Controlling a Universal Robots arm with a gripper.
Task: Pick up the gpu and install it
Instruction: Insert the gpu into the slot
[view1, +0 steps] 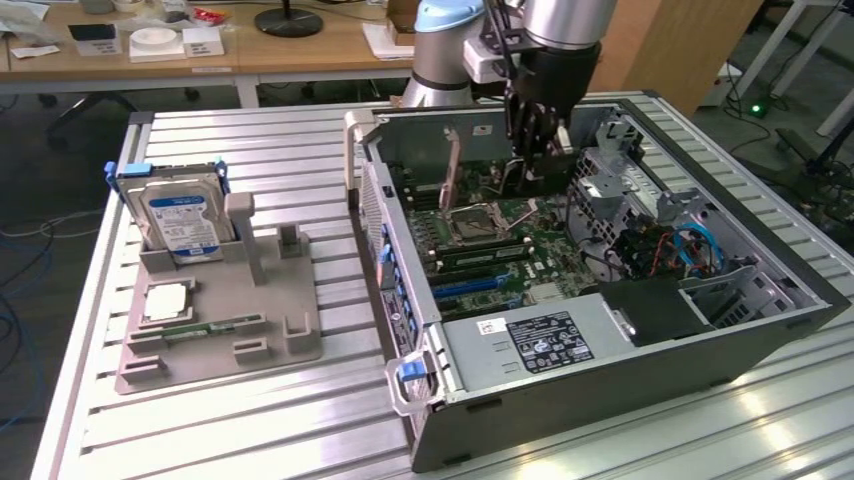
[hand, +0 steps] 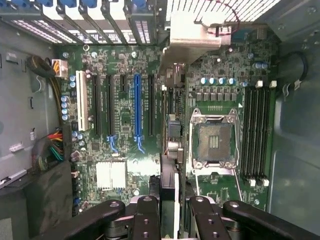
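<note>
Matt black pincer (hand: 172, 202), gpu (hand: 172, 130) with dull silvery metal bracket (hand: 195, 36), glossy motherboard (hand: 125, 100), ribbed shiny metal table (view1: 240, 425).

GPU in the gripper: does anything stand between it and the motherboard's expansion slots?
Nothing visible does. The gpu, clamped edge-on in the gripper, hangs over the motherboard, and the blue slot and black slots beside it lie bare.

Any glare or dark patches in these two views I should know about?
Exterior view: light glares off the table slats, while the motherboard inside the case is dim and shadowed. Wrist view: the white heatsink and the bracket of the gpu wash out pale, the cables sit in a dim corner, and the hand gripping the gpu is dark.
</note>
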